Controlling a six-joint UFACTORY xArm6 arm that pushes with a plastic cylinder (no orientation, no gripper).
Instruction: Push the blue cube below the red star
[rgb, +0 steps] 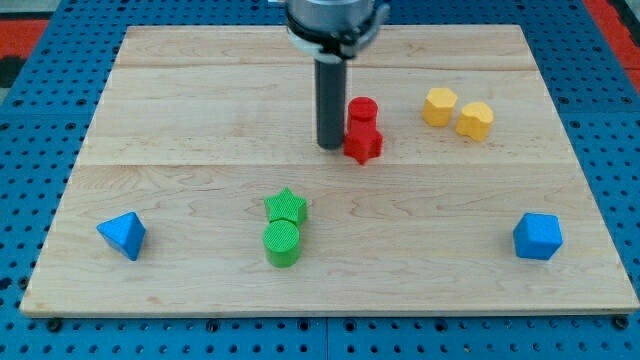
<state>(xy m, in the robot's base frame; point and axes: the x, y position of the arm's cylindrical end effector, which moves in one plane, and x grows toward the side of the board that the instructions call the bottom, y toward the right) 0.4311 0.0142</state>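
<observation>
since the arm carries no claw, only a rod, my tip (331, 146) sits just left of the red star (363, 143). the blue cube (537, 237) lies well apart at the view's lower right; it looks light, rigid, slidable, best pushed squarely on its right face.

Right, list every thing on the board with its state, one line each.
my tip: down on the board, just left of the red star.
red star: touching the red cylinder.
red cylinder: upright, above the star.
blue cube: alone, lower right, untouched.
blue pyramid: alone, lower left.
green star: against the green cylinder.
green cylinder: upright.
yellow blocks: side by side.
</observation>
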